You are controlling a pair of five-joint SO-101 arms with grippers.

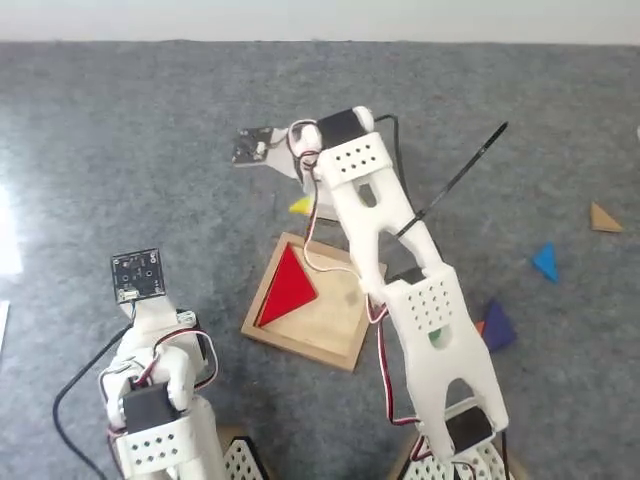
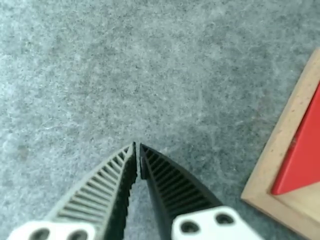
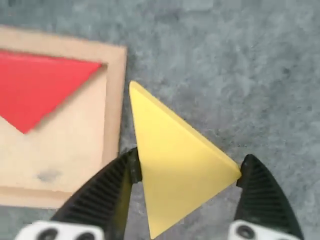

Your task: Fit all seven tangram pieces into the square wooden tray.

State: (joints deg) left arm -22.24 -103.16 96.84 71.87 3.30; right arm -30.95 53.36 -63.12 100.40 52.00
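Right claw (image 3: 187, 170) hangs over grey felt (image 1: 120, 130); pale wall (image 1: 300, 18) beyond.

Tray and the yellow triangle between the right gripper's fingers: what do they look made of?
The tray looks like wood: pale tan, matte, unpainted. The yellow triangle is smooth, evenly coloured and thick-edged; it could be painted wood or plastic, can't tell which.

The counter (image 1: 120, 130) carries a grey, mottled, felt-like covering with a matte, fibrous texture and no visible seams. Along its far edge, a narrow pale strip (image 1: 300, 20) spans the full width of the high view; whether this is a wall or a bare surface cannot be determined. A bright patch of light (image 1: 6, 235) lies on the covering at the high view's left edge.
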